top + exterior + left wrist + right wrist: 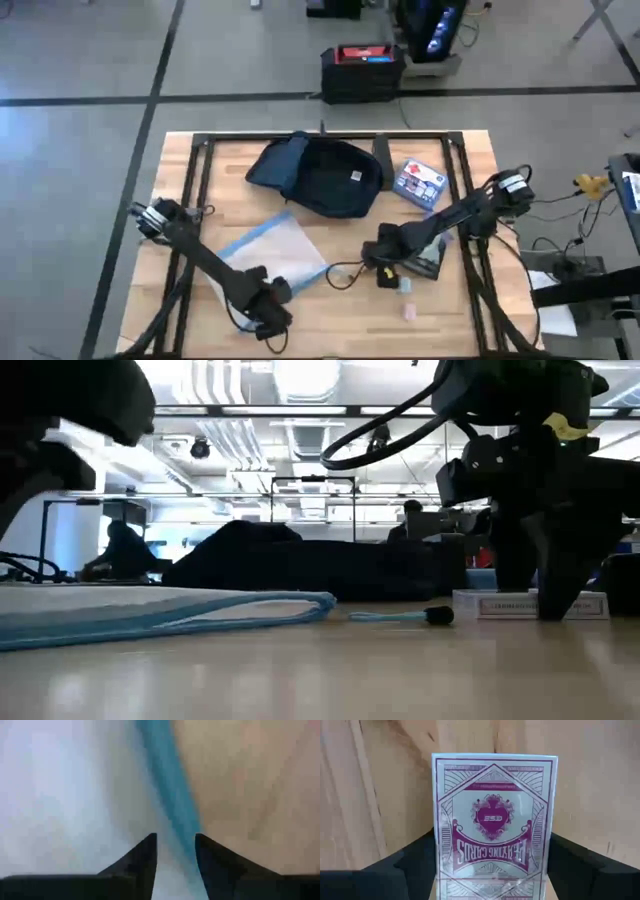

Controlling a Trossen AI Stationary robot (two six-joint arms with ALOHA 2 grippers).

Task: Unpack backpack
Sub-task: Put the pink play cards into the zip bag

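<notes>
Your backpack (325, 176) lies flat at the far middle of the table (470, 310), well apart from both grippers, which work along the near half. Your right gripper (492, 870) sits near the table's middle-right, its fingers pinching a pack of playing cards (494, 825) between them, with the backpack beyond it and slightly to its left. Your left gripper (175, 845) hangs low at the near left over the blue-edged clear pouch (275, 255), its fingers slightly parted around the blue edge.
</notes>
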